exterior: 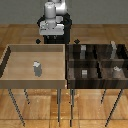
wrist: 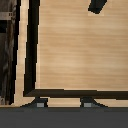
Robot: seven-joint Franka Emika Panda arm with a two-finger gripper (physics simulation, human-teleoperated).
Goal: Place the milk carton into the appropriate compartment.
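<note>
The milk carton (exterior: 37, 68), small, grey and upright with a pale top, stands on the floor of the light tan bin (exterior: 10, 62), near its middle in the exterior view. My gripper (exterior: 50, 30) hangs high over that bin's far edge, well apart from the carton. The wrist view shows my gripper (wrist: 64, 103) open with nothing between its fingertips (wrist: 39, 103). Below it are the tan floor and a dark rim. A dark slanted shape (wrist: 97, 5) at that picture's edge is too cut off to identify. The dark divided bin (exterior: 99, 61) with its four compartments stands on the exterior view's right.
Each compartment holds a small object: a grey cube (exterior: 85, 73), a pale round can (exterior: 116, 70), and two upright items (exterior: 84, 49) (exterior: 114, 48) in the far cells. Both bins stand on thin metal legs over a wooden floor.
</note>
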